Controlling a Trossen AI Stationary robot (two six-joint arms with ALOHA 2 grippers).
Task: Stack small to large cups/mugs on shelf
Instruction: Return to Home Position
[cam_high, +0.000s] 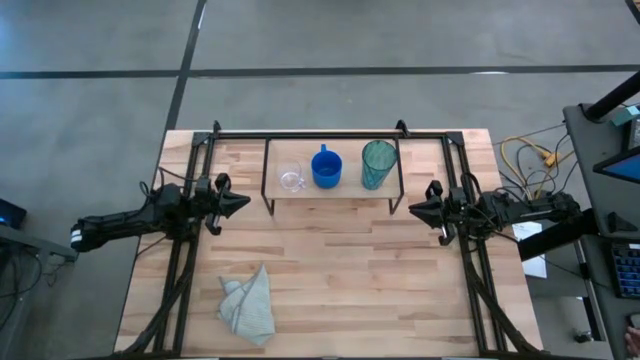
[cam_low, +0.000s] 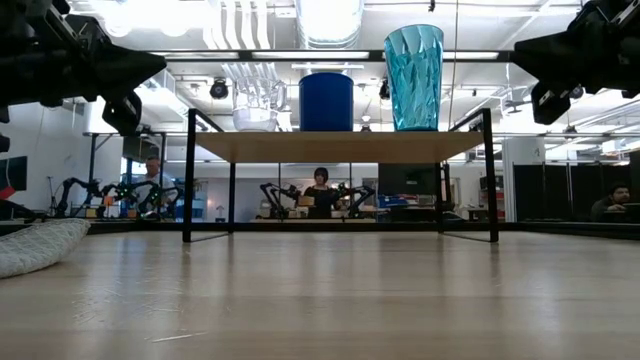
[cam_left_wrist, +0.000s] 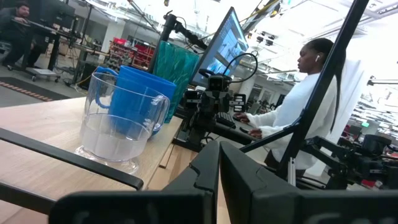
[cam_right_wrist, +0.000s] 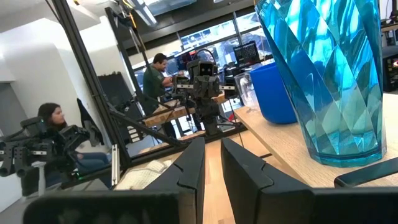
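My left hand (cam_high: 243, 203) is raised above the surface (cam_high: 350, 270), just off the left end of the shelf (cam_high: 345, 190). Its fingers are drawn narrow and hold nothing. My right hand (cam_high: 415, 208) mirrors it off the right end, with only a slit between its fingers, also empty.

On the shelf, left to right, stand the clear glass cup (cam_high: 291, 178), the blue mug (cam_high: 326, 167) and the teal tumbler (cam_high: 378, 164). They are upright in a row, rising in size as the task asks. I judge the placing done, with only the retreat to rest remaining. Both hands sit outside the wire frame, so pulling back should not catch its posts.

The light wood surface also carries a crumpled pale cloth (cam_high: 248, 305), near left. Around it lies a concrete floor (cam_high: 100, 100). Beyond is a workshop with a monitor (cam_left_wrist: 227, 43) and seated people (cam_low: 321, 188).
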